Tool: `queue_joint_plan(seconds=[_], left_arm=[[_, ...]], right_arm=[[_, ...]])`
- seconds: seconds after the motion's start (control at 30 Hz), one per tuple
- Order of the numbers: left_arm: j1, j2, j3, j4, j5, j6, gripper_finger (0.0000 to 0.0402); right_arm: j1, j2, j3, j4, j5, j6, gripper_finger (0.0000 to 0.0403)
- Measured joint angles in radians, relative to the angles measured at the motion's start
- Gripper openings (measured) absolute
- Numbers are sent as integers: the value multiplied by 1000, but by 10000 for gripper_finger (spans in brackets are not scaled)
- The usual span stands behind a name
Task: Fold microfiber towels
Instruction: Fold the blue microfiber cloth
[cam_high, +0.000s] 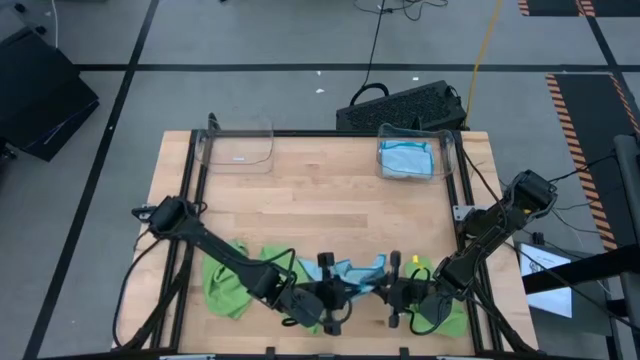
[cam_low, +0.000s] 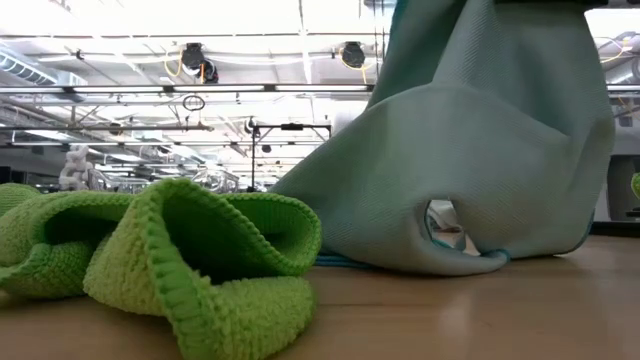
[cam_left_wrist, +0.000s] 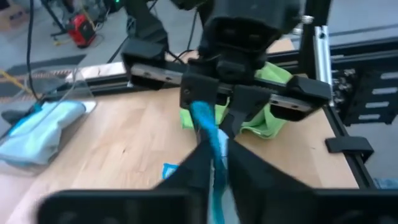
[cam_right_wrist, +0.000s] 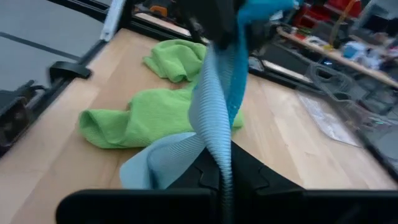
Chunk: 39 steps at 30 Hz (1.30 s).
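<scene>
Light blue towel (cam_high: 352, 272): near edge, centre, raised, pinched at either end by left gripper (cam_high: 334, 291) and right gripper (cam_high: 392, 292). Lime green towels (cam_high: 226, 283) flank it.

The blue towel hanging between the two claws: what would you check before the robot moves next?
1. Left gripper shut on the blue towel: ok.
2. Right gripper shut on the same towel: ok.
3. Towel lifted fully off the table: not ok, its lower edge rests on the wood.
4. Green towels clear of the blue one: cannot tell, one lies right beside it.
5. Bin already holds a folded blue towel: ok.
</scene>
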Motion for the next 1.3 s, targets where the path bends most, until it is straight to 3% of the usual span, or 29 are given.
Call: queue_joint_plan(seconds=[0.07,0.23,0.47,0.6,0.73,0.97,1.13,1.3], left_arm=[[-8,0,0,10,0,32,12],[-25,0,0,15,-1,85,12],[-66,-1,0,-18,-1,155,10],[-83,-34,-2,-154,-66,72,5],[-107,-74,-2,-295,-143,-33,10],[-148,-97,-2,-429,-236,-139,7],[-163,-104,-1,-435,-234,-133,12],[-163,-107,-1,-435,-230,-136,6]], right_arm=[[-1,0,0,1,-19,11,4],[1,0,1,1,-89,42,22],[28,0,1,-1,-87,107,129],[44,0,1,-8,-86,108,187],[55,0,1,-95,-87,180,218],[47,0,0,-315,-114,393,228],[27,0,-4,-457,-139,508,218],[-31,0,-67,-484,-138,577,202]])
